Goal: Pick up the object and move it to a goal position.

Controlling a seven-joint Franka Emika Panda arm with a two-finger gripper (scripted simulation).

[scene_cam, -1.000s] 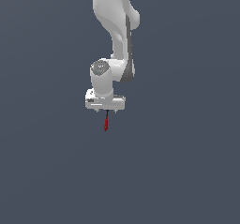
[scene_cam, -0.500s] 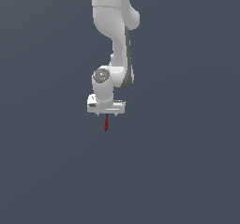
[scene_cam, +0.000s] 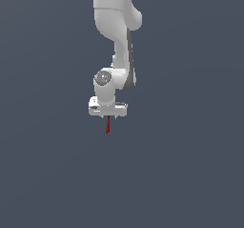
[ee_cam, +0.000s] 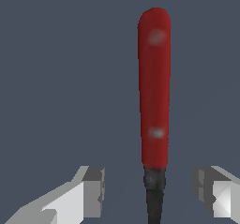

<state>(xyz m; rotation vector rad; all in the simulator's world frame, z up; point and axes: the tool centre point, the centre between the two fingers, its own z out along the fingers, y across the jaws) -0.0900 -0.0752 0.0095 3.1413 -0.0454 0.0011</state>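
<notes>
A white robot arm (scene_cam: 115,36) reaches down over a plain grey-blue surface (scene_cam: 190,165). Its gripper (scene_cam: 108,116) points downward with fingers (ee_cam: 86,192) spread apart. The object (scene_cam: 108,126), a thin dark-red stick, sits directly beneath the gripper, between the fingers, not clamped.

The arm (scene_cam: 114,26) is glossy white with rounded links, a dark grey seam along one side, and a grey circular joint cap (scene_cam: 102,77); the fingers (ee_cam: 79,202) are pale grey and blocky.

No text, label, brand or number can be read anywhere.
</notes>
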